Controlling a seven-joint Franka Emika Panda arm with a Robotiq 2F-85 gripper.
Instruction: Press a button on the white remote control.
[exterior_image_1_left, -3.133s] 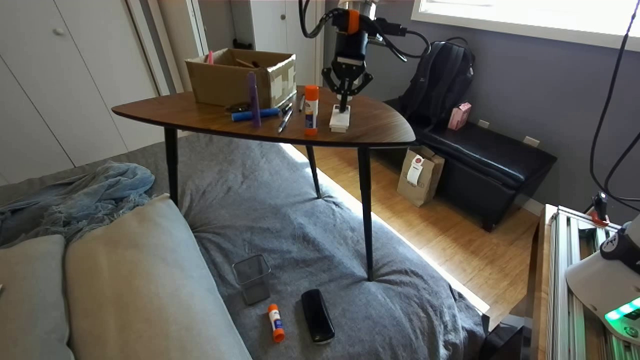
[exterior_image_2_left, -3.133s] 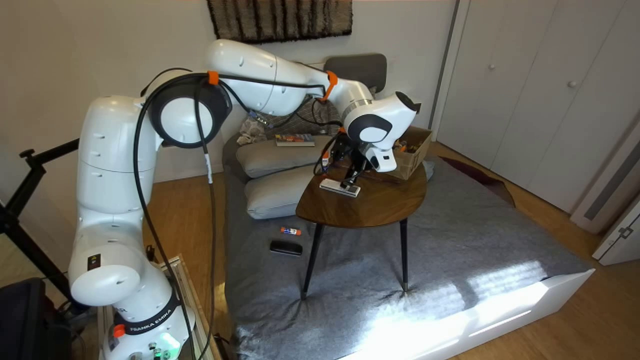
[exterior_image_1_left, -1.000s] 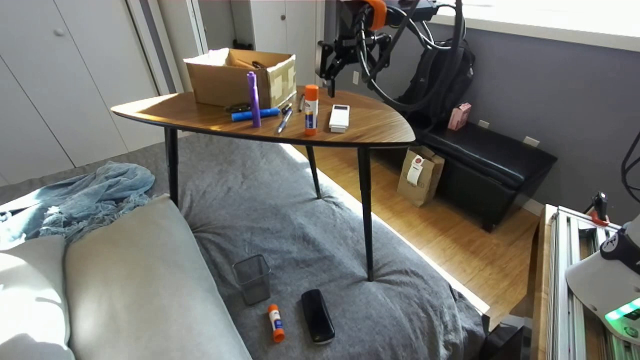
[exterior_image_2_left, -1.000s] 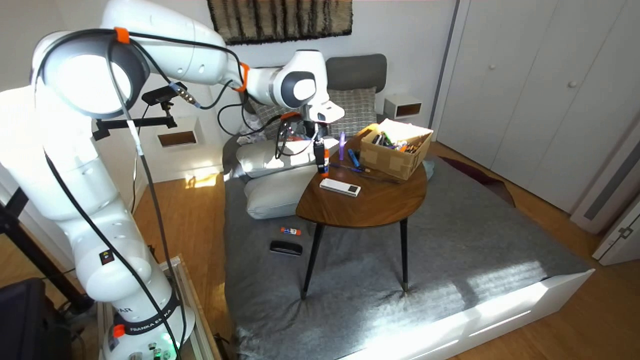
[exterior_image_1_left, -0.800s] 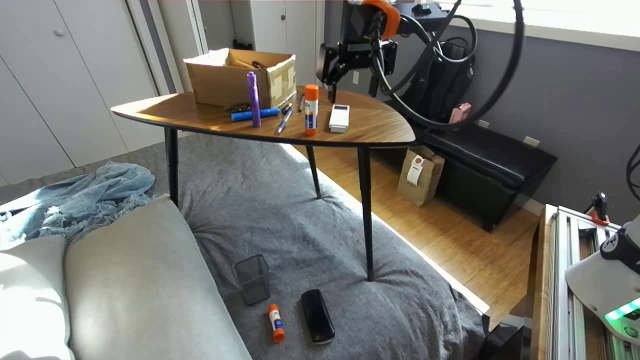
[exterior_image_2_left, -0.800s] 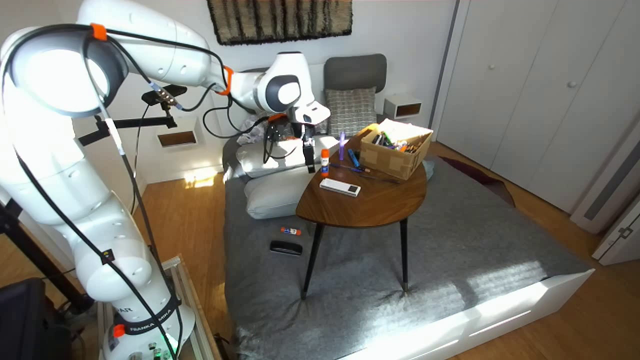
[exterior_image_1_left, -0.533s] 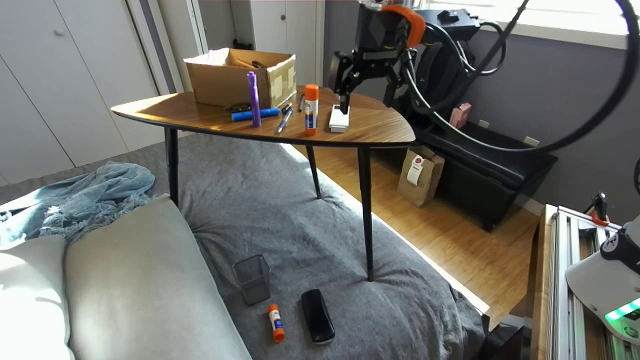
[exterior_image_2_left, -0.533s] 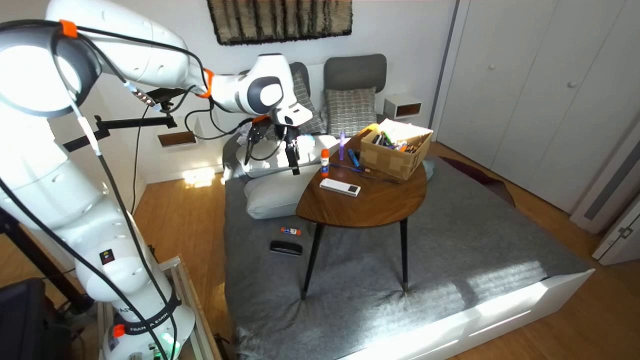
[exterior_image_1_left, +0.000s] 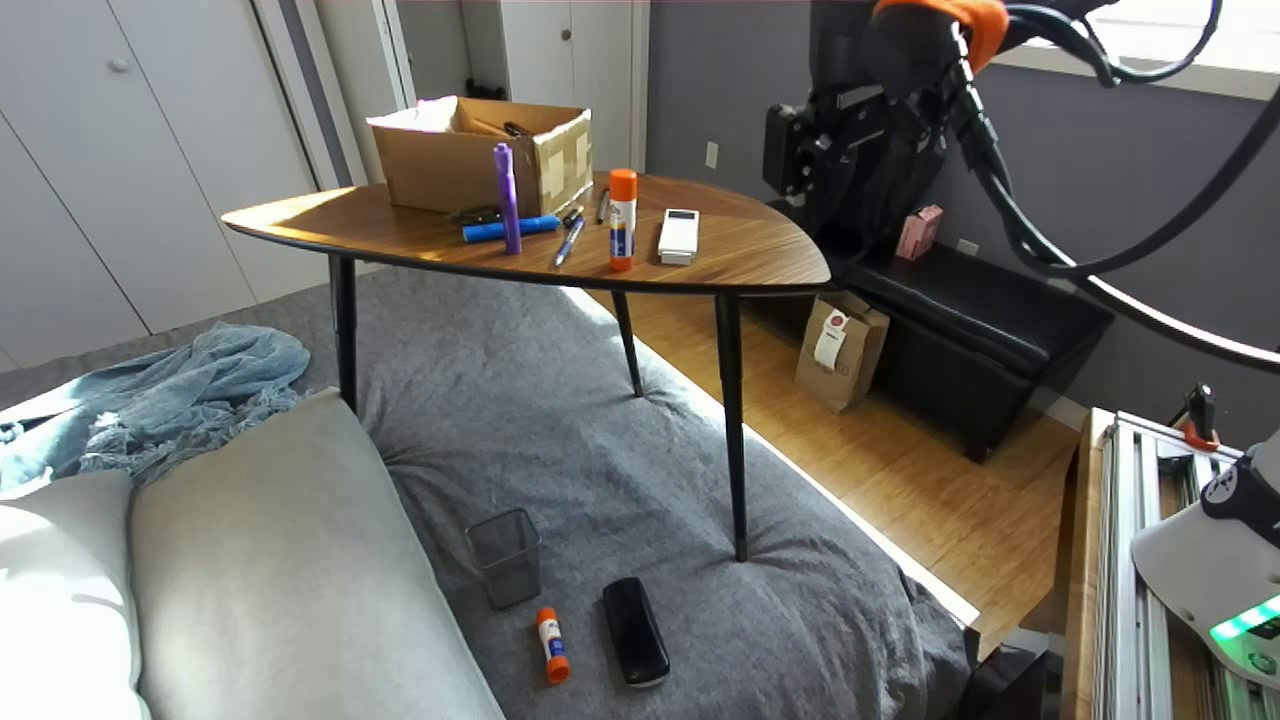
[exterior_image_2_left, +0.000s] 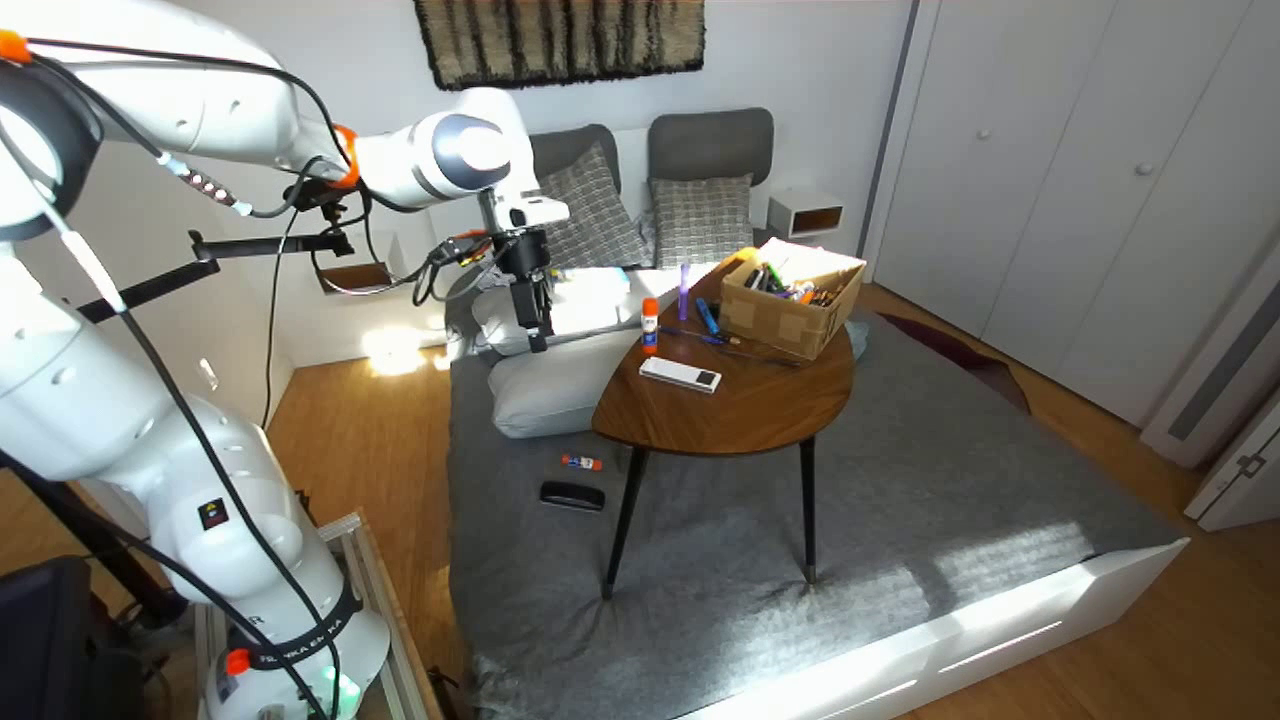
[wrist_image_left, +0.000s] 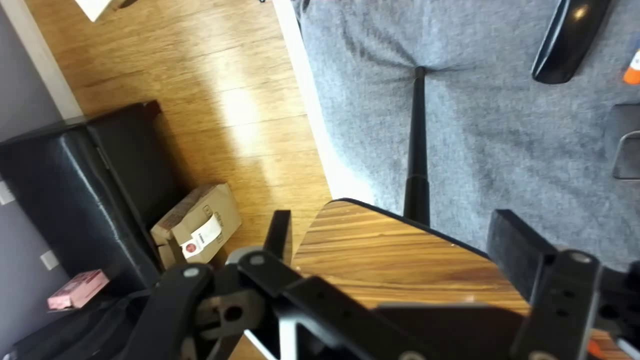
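The white remote control (exterior_image_1_left: 679, 237) lies flat on the wooden table near its narrow end, and also shows in an exterior view as a white slab (exterior_image_2_left: 680, 375) with a dark patch at one end. My gripper (exterior_image_2_left: 536, 342) hangs in the air off to the side of the table, well apart from the remote. In the wrist view the gripper (wrist_image_left: 390, 225) is open, its two fingers (wrist_image_left: 520, 255) wide apart with the floor, the bed and a corner of the table top far beyond them. The remote cannot be made out in the wrist view, where the gripper's black linkage hides much of the table.
An orange-capped glue stick (exterior_image_1_left: 622, 220) stands close beside the remote. A purple marker (exterior_image_1_left: 508, 200) stands upright, and a blue pen (exterior_image_1_left: 510, 229) and several thin pens lie near it. The cardboard box (exterior_image_2_left: 795, 300) occupies the far part of the table (exterior_image_2_left: 760, 420).
About three seconds ago the gripper was shut, with its tips down at the remote. It has since opened and drawn back toward the robot's base. The remote has stayed in place.
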